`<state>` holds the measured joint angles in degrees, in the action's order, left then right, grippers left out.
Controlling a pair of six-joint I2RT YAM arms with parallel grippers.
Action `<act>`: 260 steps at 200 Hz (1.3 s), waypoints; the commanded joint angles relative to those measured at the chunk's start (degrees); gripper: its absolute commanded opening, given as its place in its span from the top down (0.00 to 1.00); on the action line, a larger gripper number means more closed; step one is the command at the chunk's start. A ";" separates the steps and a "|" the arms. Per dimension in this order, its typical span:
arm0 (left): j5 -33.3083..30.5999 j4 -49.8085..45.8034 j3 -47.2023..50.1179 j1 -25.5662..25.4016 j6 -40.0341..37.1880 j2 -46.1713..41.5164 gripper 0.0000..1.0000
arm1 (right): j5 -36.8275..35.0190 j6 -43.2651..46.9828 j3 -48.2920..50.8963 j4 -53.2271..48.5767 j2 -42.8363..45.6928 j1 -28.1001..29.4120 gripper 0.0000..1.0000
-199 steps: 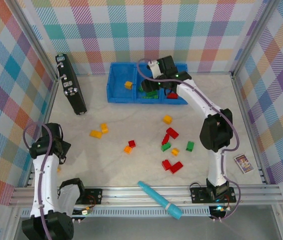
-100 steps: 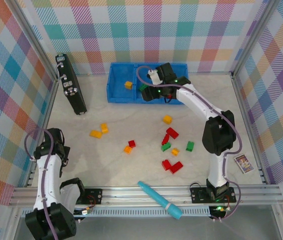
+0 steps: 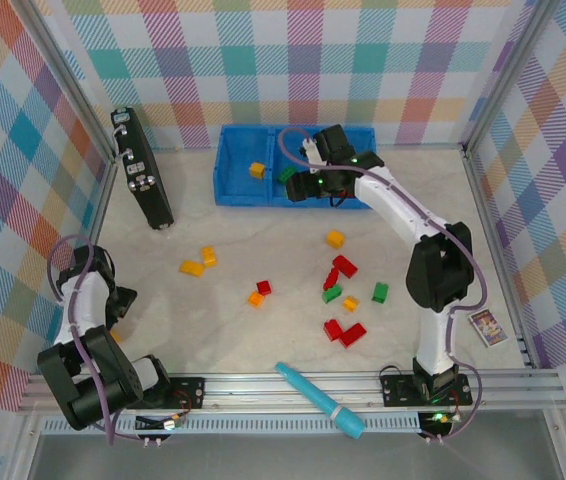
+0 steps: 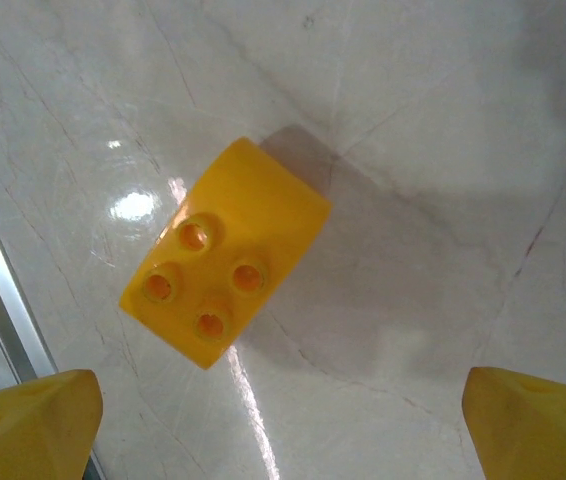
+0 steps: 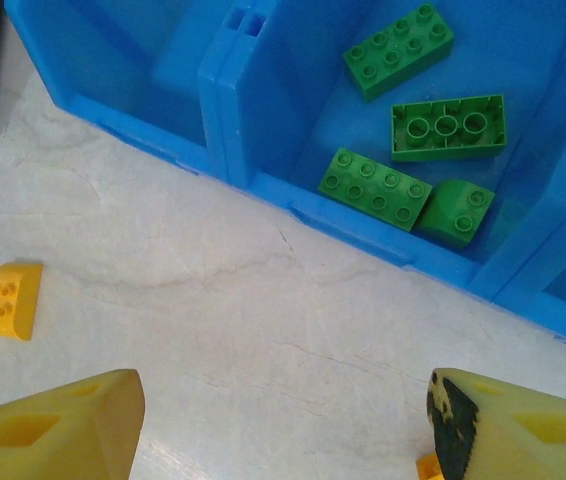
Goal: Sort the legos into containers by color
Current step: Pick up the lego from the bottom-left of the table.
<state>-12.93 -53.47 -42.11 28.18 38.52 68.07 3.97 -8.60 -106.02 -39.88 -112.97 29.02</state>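
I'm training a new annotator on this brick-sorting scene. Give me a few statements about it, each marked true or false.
1. The middle compartment of the blue bin holds green bricks. True.
2. The right tool grips a green brick. False: its jaws stand open and empty above the table.
3. A yellow brick lies on the table in front of the open left tool. True.
4. The teal stick lies inside the bin. False: it lies at the near edge, between the arm bases.
5. No red bricks lie on the table. False: several do.
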 commanded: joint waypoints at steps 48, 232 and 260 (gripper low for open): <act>-7.27 -4.66 -7.29 2.70 -9.72 -2.51 0.15 | 3.72 -3.55 -6.85 -2.31 -6.74 0.38 0.25; -3.20 0.65 -4.46 8.83 -11.45 12.21 0.32 | 3.24 -7.17 -13.23 -5.47 -12.53 0.34 0.25; -2.90 1.83 -3.91 8.77 -11.28 14.09 0.35 | 2.98 -6.87 -13.59 -5.48 -13.06 0.34 0.25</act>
<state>-16.56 -52.25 -47.07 36.18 27.38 80.95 7.11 -14.85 -117.60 -44.53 -125.19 29.02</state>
